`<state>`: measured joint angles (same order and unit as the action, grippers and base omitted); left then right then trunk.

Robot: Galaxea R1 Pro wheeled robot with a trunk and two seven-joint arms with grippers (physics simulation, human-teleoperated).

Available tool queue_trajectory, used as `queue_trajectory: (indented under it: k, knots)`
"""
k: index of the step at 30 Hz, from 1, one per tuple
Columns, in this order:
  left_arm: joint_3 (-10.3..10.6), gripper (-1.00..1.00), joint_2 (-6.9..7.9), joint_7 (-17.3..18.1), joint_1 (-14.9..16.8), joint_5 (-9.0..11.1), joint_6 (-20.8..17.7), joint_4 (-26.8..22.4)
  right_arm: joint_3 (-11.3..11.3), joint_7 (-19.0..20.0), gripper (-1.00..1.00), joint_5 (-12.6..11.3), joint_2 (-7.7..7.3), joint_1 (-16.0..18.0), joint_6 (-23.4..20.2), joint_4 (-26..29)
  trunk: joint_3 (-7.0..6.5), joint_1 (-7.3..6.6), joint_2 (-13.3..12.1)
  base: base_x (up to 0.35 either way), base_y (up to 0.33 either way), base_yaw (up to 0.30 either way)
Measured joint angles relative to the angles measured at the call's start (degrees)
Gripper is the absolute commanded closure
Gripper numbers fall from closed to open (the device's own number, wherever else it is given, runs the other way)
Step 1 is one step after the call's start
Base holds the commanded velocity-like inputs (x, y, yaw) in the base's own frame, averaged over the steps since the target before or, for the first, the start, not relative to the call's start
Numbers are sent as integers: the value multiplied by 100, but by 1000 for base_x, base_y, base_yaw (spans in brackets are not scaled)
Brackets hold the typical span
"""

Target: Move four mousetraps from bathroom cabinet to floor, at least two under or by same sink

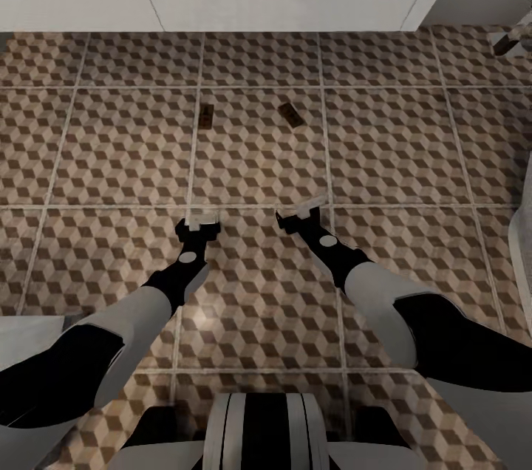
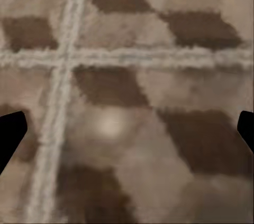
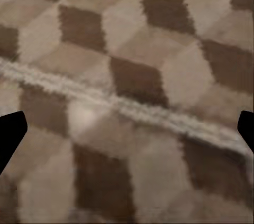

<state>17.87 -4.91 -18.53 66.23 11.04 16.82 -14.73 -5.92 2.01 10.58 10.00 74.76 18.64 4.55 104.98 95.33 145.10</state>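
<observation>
Head view: two mousetraps [image 1: 206, 114] [image 1: 291, 114] lie flat on the bathroom floor [image 1: 399, 152], near the white wall, well apart from both tools. Left tool [image 1: 201, 217] and right tool [image 1: 302, 208] hang low over the tiles, jaws spread, nothing held. We'd judge two traps remain, so next we head back w/ both tools empty.

Left wrist: matte cube-print tile, pale rough grout cross, dark fingertips [image 2: 10, 131] wide apart.

Right wrist: same tile, one grout line, fingertips [image 3: 10, 131] apart.
</observation>
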Motion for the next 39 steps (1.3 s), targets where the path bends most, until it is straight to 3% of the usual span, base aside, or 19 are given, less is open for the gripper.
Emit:
queue_trajectory:
  k: [12,19,27,39]
  knots:
    - [1,-100,-4,-17,-37,5,0,-13,0,0,-100,1,0,0,-7,13,0,-2,0,-253,0,0]
    - [1,-100,-82,-97,-43,2,-8,-25,-3,0,-100,4,0,0,-8,35,0,-3,0,-40,0,0]
    - [0,-100,-125,-545,-52,1,-15,-24,-3,0,-100,13,0,0,-17,36,0,-4,0,-5,0,0]
    - [0,-100,-133,-638,-84,4,-37,-10,-3,0,-100,12,0,0,-25,22,0,-4,0,0,0,0]
